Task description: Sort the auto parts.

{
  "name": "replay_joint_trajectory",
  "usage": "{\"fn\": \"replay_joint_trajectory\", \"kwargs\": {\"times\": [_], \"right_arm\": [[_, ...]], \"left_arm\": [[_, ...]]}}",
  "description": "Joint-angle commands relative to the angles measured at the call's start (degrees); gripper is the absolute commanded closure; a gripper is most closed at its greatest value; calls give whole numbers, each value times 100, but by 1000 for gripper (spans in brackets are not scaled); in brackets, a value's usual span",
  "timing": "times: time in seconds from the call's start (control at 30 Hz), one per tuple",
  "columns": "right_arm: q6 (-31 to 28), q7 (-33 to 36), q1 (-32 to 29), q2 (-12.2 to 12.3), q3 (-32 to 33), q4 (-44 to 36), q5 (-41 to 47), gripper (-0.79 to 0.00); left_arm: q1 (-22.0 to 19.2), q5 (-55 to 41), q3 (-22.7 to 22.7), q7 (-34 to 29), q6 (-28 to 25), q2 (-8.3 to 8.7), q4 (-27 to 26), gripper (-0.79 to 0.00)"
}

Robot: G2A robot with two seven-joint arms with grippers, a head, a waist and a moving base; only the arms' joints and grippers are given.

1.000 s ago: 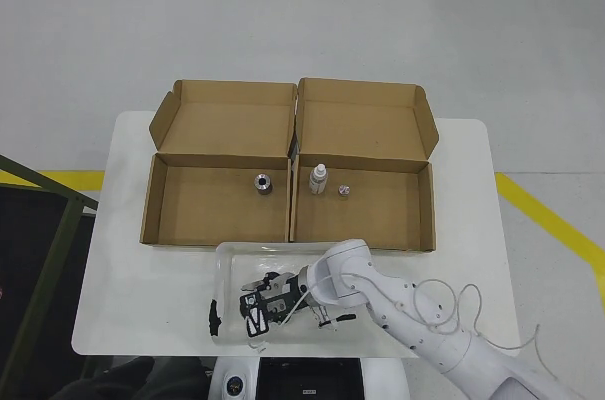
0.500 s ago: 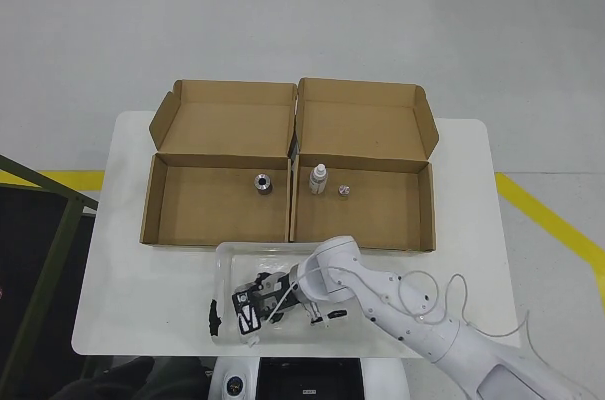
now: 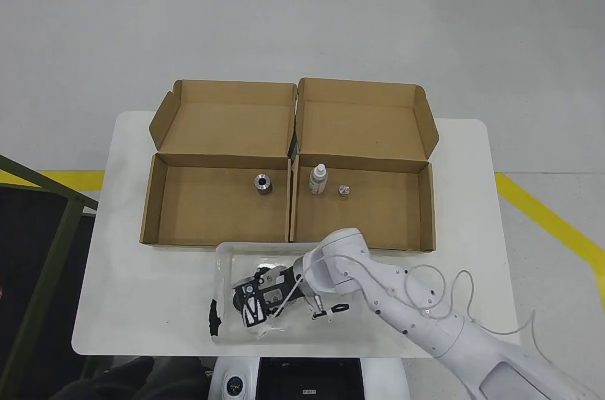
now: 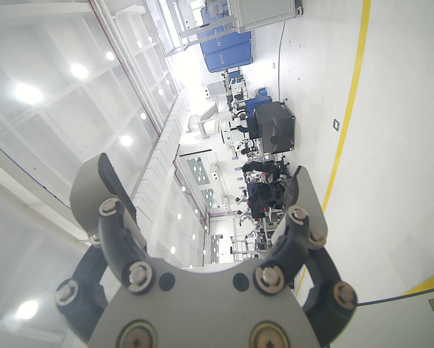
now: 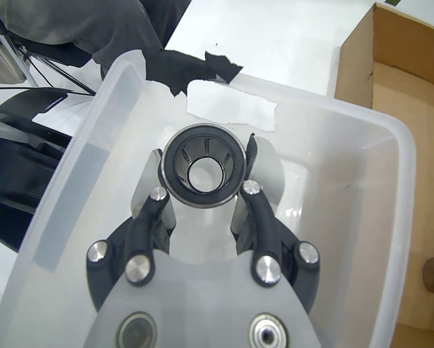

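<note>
My right gripper [image 5: 204, 152] is shut on a black-and-steel cylindrical bearing [image 5: 203, 168] and holds it end-on, low inside the clear plastic bin [image 5: 402, 135]. From above, the right gripper [image 3: 250, 300] sits in the left half of the bin [image 3: 222, 262], at the table's front. Two open cardboard boxes stand behind it. The left box [image 3: 172, 210] holds a round metal part [image 3: 262, 182]. In the right box [image 3: 412, 215] are a small white bottle [image 3: 319, 180] and a small round part [image 3: 344, 188]. My left gripper [image 4: 200, 168] points out across the hall, open and holding nothing.
Torn black tape [image 5: 188, 68] and a white label [image 5: 231, 108] stick to the bin's end wall. The small black piece in the bin beside the wrist is part of the arm. The left box's wall [image 5: 355, 70] rises right next to the bin.
The right gripper slid leftward inside the bin, then shifted a little toward the boxes. The parts in the boxes have not moved.
</note>
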Motion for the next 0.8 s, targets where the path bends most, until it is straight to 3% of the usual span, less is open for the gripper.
{"fn": "replay_joint_trajectory", "kwargs": {"times": [0.0, 0.77], "right_arm": [[-47, -21, -16, 33, 81, -84, -20, 0], [-66, -95, -110, 454, 750, -1191, -94, 0]], "left_arm": [[0, 0, 0, 0, 0, 0, 0, -785], [0, 0, 0, 0, 0, 0, 0, -785]]}}
